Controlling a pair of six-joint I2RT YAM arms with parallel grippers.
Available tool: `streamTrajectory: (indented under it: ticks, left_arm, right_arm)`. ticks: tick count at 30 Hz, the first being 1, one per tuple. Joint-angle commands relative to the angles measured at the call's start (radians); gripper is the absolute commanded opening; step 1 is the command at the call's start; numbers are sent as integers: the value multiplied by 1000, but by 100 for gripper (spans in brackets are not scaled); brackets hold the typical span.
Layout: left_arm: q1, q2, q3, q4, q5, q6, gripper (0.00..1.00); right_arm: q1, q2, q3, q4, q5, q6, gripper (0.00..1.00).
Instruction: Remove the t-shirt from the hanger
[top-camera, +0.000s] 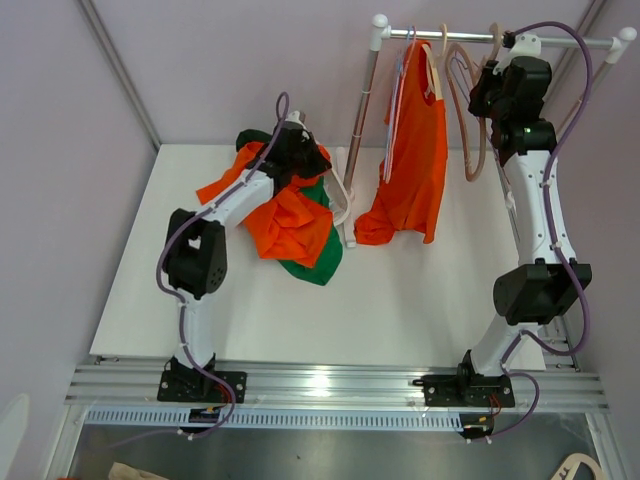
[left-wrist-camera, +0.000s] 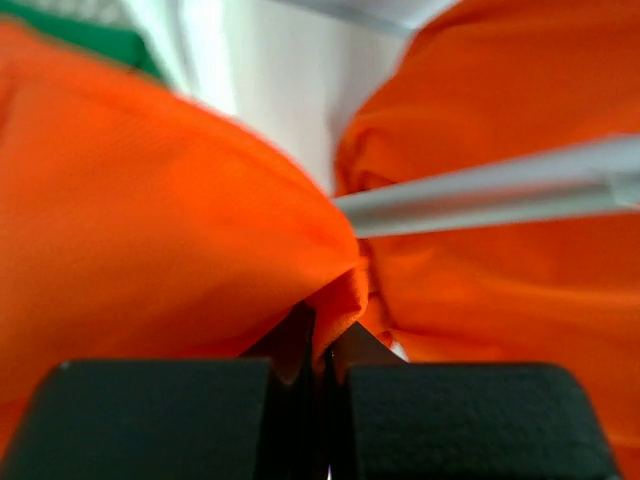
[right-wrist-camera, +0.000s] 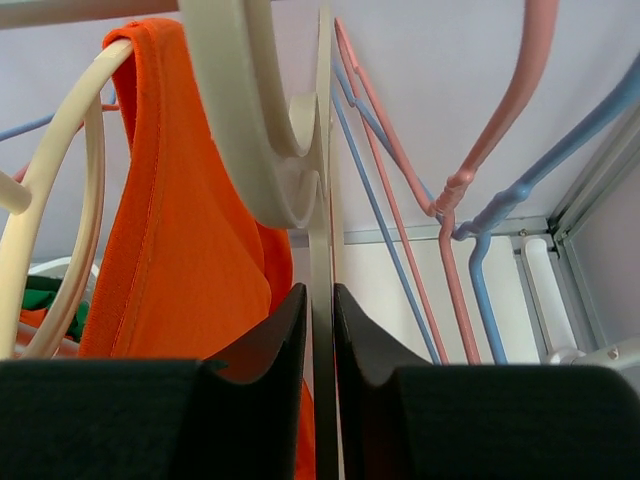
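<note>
An orange t-shirt (top-camera: 415, 160) hangs from a hanger on the rack rail (top-camera: 500, 38) at the back right. It also shows in the right wrist view (right-wrist-camera: 190, 250). My right gripper (top-camera: 497, 95) is up at the rail, shut on the thin edge of a cream hanger (right-wrist-camera: 322, 300). My left gripper (top-camera: 300, 150) is over a heap of clothes and is shut on a fold of an orange garment (left-wrist-camera: 335, 310). The rack's metal post (left-wrist-camera: 500, 195) crosses just beyond that fold. A white basket (top-camera: 342, 195) lies at the heap's right edge.
The heap holds orange cloth (top-camera: 290, 225) and green cloth (top-camera: 320, 262) on the white table (top-camera: 400, 310). Empty cream hangers (top-camera: 470, 110), pink hangers (right-wrist-camera: 450, 200) and blue hangers (right-wrist-camera: 490, 290) hang on the rail. The rack's upright post (top-camera: 362, 110) stands to the right of the heap.
</note>
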Motion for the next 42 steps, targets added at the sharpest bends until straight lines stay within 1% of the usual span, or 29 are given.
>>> streamTrajectory:
  ticks: [1,3,4,6,7,9,10,12,13,14,15,16,17,18,19,21,23,24,25,27,28,30,32,34,38,40,41,42]
  left_arm:
    - [44,75,-29,-46,-69,-74,1]
    - [87,106,-29,-55,-40,-126,1]
    - [101,132,-29,-48,-17,-164,1]
    - [138,155,-30,-48,16,-196,1]
    - [144,167,-21,-51,35,-204,1]
    - [159,204,8,-93,52,-218,1]
    - [162,218,52,-112,69,-217,1]
    - [169,248,74,-156,76,-218,1]
    - [172,250,80,-158,76,-220,4]
    - [175,253,79,-156,93,-230,8]
    - [185,255,79,-147,108,-238,16]
    - [188,253,74,-123,124,-241,22]
    - [192,253,85,-118,141,-241,25]
    - [192,250,98,-124,141,-240,37]
    - [192,244,106,-132,144,-234,45]
    - [192,224,102,-130,144,-223,56]
    - [187,163,83,-100,123,-195,64]
    - [179,140,71,-98,91,-181,80]
    - [178,118,75,-98,75,-163,93]
    - [169,66,114,-136,40,-112,99]
    - [166,52,134,-153,26,-99,99]
    - [159,0,146,-192,0,-68,99]
    - [153,-55,135,-201,-19,-43,100]
    - [147,-86,116,-203,-28,-22,100]
    - [126,-161,86,-195,-54,4,99]
    - [107,-219,51,-169,-80,12,100]
    - [101,-242,-10,-147,-103,18,99]
    - [90,-268,-32,-124,-111,23,99]
  right_arm:
    - [-3,-58,13,-1,23,11,20]
    - [-3,-69,28,-20,26,9,26]
    - [-3,-79,33,-38,38,9,37]
    - [-3,-95,31,-51,48,8,49]
    - [-3,-104,22,-58,54,8,65]
    - [-2,-131,7,-60,65,8,76]
    - [1,-139,-2,-63,65,6,82]
    - [4,-154,-4,-66,71,5,83]
    - [8,-159,-2,-69,72,3,83]
    - [9,-164,-5,-66,75,0,83]
    - [12,-165,-5,-66,78,-3,83]
    - [17,-165,-1,-75,83,-7,83]
    - [20,-164,16,-84,91,-10,83]
    - [24,-162,24,-93,109,-18,83]
    - [34,-165,30,-110,115,-21,83]
    - [46,-173,34,-115,123,-24,82]
    - [60,-179,37,-112,85,-21,81]
    - [61,-176,48,-109,63,-12,80]
    - [60,-167,62,-116,37,2,80]
    - [63,-121,108,-142,-29,11,80]
    - [64,-106,152,-165,-41,20,79]
    - [72,-73,177,-169,-70,31,77]
    - [86,-55,188,-155,-86,40,74]
    - [95,-41,197,-144,-86,43,73]
    - [113,19,270,-159,-90,54,72]
    - [127,57,294,-161,-93,62,72]
    - [130,68,298,-153,-93,63,72]
    - [138,75,300,-132,-93,60,72]
